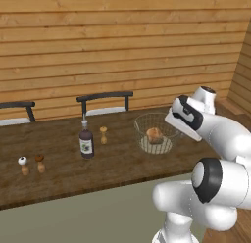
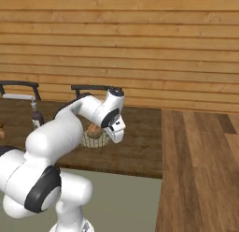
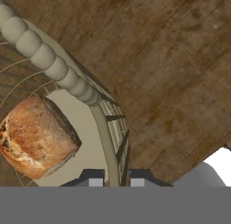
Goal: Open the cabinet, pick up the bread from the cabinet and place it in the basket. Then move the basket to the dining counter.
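Tan wire rim of the basket (image 3: 106,142) runs straight down between the two fingertips (image 3: 92,179) of the hand (image 3: 113,180), one tip inside the bowl, one outside. Tips sit tight to the wire on both sides: pinching the basket wall. From the base cameras the hand itself is hidden behind the wrist, at the basket's near-right edge.

Just inside the hand, on the basket's pale base, lies the bread (image 3: 36,137), golden-brown crust, one flatter face turned toward the fingers. It touches the base and is apart from the rim. Same bun shows through the mesh in the left base view (image 1: 155,134) and, partly behind the forearm, in the right base view (image 2: 94,130).

Beaded top ring of the basket curves away from the hand toward the far side.

Under and outside the hand: dark wood-grain desk (image 3: 171,74), basket (image 1: 154,132) standing on it near its right end, pale grey-green front panel below.

Further from the hand along the desk: a small wooden shaker (image 1: 103,134), then a dark bottle (image 1: 87,140) with a label, then two more small shakers (image 1: 31,164) well off to the left.

Beyond the desk: two dark chair backs (image 1: 105,96), then the plank wall (image 1: 122,41).
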